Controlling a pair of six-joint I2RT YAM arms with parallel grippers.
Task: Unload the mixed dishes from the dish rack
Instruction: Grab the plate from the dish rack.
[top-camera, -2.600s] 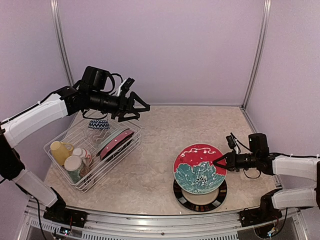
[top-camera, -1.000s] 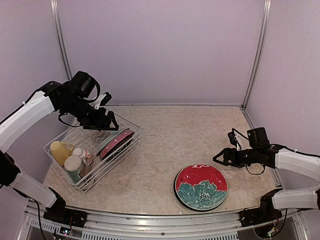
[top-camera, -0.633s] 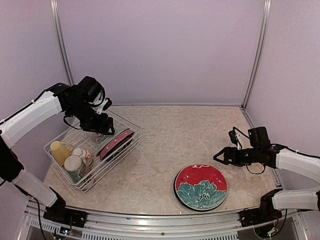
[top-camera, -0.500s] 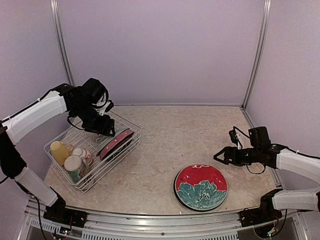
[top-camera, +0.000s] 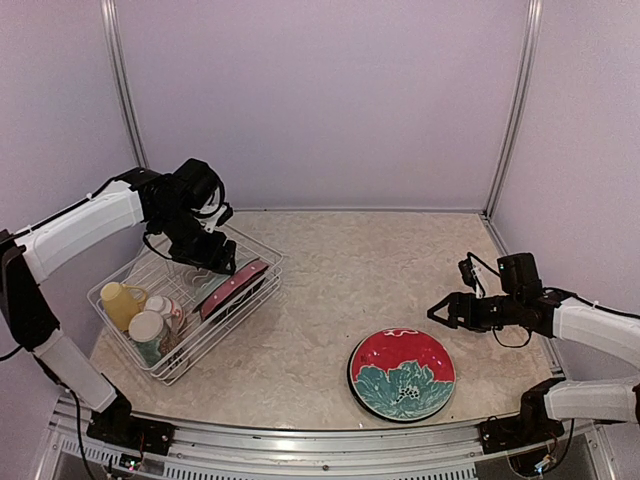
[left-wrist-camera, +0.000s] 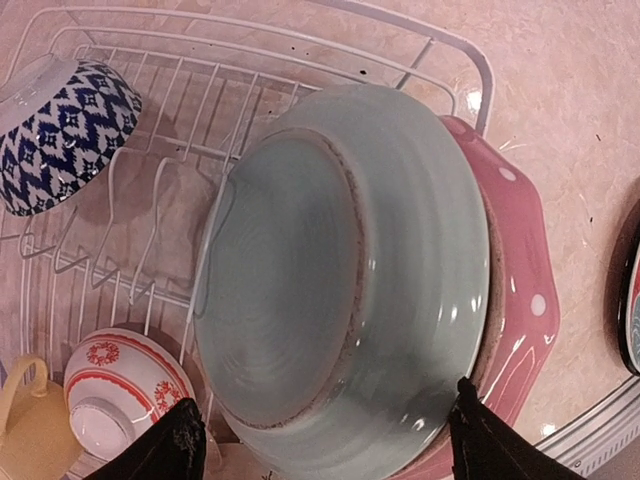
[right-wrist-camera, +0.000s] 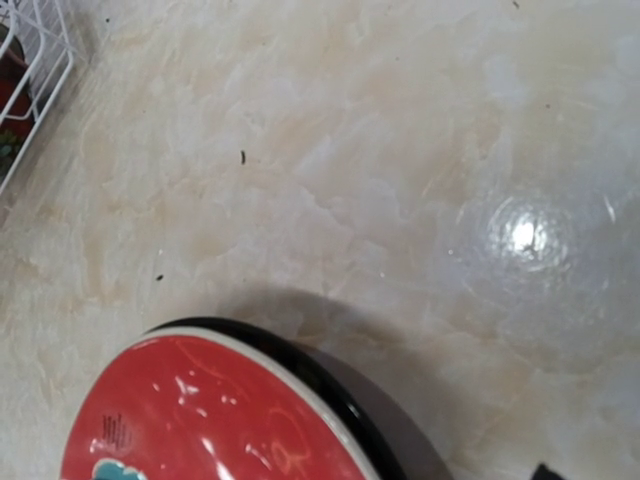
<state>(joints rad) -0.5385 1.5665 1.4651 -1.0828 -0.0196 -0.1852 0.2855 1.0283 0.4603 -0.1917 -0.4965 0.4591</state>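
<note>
- White wire dish rack (top-camera: 105, 300), left of frame: pale green plate (left-wrist-camera: 340, 280) on edge against pink polka-dot plate (left-wrist-camera: 520, 290); blue patterned bowl (left-wrist-camera: 65, 135), yellow mug (left-wrist-camera: 20, 440) alongside.
- Left gripper (left-wrist-camera: 325, 445) spread wide, a fingertip either side of the green plate's lower rim.
- Right gripper (top-camera: 440, 312) parted, empty, near red floral plate (top-camera: 402, 372) on the table (top-camera: 330, 290), lower right.

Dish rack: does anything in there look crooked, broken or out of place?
Nothing looks broken or spilled. The green plate leans slanted against the pink plate rather than standing upright, and the blue bowl lies tipped on its side in the rack.
</note>
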